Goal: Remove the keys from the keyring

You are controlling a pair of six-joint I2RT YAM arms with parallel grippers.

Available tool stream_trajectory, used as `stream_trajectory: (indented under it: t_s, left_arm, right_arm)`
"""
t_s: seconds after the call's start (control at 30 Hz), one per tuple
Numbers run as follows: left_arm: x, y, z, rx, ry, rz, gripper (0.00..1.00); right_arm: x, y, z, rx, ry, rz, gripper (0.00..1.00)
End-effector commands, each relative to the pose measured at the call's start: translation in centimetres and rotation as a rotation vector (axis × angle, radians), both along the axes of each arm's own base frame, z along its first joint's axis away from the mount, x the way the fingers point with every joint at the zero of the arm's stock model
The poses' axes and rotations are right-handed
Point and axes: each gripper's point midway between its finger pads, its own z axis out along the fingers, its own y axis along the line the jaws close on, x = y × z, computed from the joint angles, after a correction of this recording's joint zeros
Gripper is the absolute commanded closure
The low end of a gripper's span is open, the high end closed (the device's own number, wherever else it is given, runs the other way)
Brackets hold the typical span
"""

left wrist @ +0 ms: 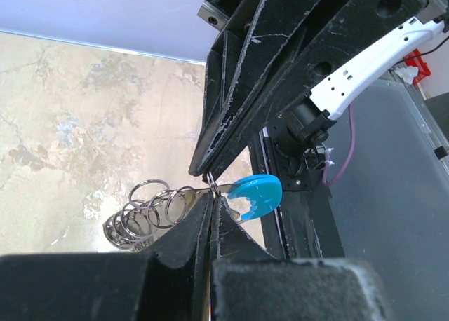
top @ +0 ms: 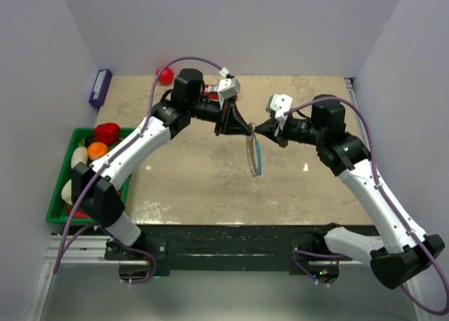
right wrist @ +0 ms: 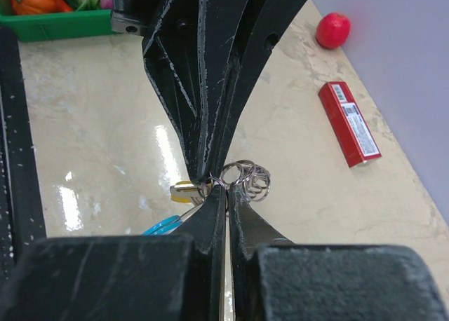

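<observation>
Your counter (top: 210,188) fills the middle of the overhead view, and the two arms reach in from its near corners to meet above its centre. On the left, the green tray (top: 57,212) of vegetables is partly covered by the left arm, so you cannot see everything in it. The red box (right wrist: 349,123) lies flat near the far edge. From above it is partly hidden behind the left wrist. The red ball (right wrist: 332,29) sits beyond it, close to the back wall. The left fingers (top: 242,125) and right fingers (top: 263,130) come tip to tip, each pair pressed together with no gap. The keyring (top: 254,153) hangs from that meeting point, lifted off the counter. From above it is only a thin dangling strip. In the left wrist view, its silver loops (left wrist: 151,209) fan out beside your left fingers, which are clamped on the wire. The right fingers come down from above and pinch a small loop at the same spot. The fingertips hide exactly where each pair grips. The blue key (left wrist: 256,193) sticks out on the other side of the pinch from the loops. Another key (right wrist: 184,190) shows in the right wrist view, a small yellow scrap right at the left fingertips and half covered by them.
</observation>
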Motion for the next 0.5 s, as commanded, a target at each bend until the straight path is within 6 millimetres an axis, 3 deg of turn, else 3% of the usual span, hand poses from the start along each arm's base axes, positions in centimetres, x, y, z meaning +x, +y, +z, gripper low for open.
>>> stream_trajectory:
  t_s: [0.0, 0.47]
  left_arm:
    - [-2.0, 0.1, 3.3, -0.065, -0.076, -0.080, 1.00]
    - [-1.9, 0.3, 3.0, -0.055, -0.100, -0.063, 1.00]
  right_arm:
    - [1.3, 0.5, 3.9, 0.126, -0.091, 0.012, 1.00]
    - [2.1, -0.6, 6.9, 0.177, -0.119, -0.005, 1.00]
